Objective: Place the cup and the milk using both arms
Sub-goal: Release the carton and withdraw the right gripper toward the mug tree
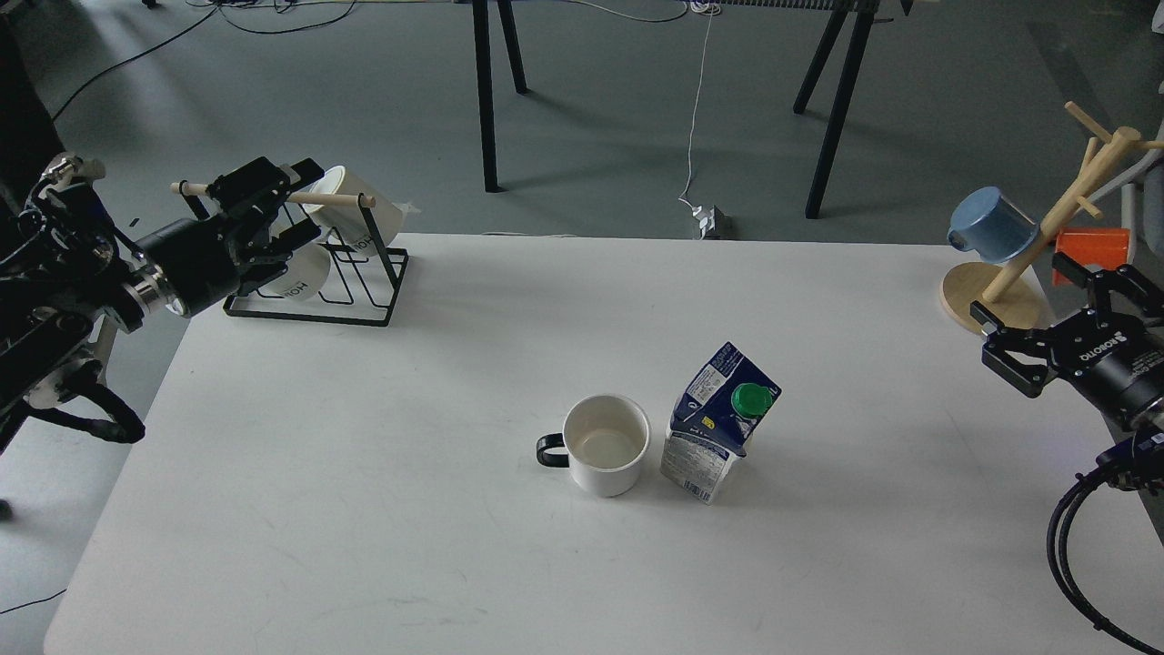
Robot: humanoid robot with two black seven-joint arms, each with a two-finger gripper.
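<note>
The cup (606,445), a white mug with a thin black handle pointing left, stands upright near the middle of the white table (364,455). The milk (718,424), a blue and white carton with a green cap, stands upright just right of it, nearly touching. My right gripper (1020,291) is open and empty at the table's right edge, far from the carton and close to the wooden mug tree. My left gripper (303,206) is open at the table's far left corner, in front of the mug rack, holding nothing that I can see.
A black wire rack (314,305) with larger white lettered mugs (350,214) stands at the far left corner. A wooden mug tree (991,305) with a blue cup (993,227) and an orange cup (1091,247) stands at the far right. Black stand legs are on the floor beyond.
</note>
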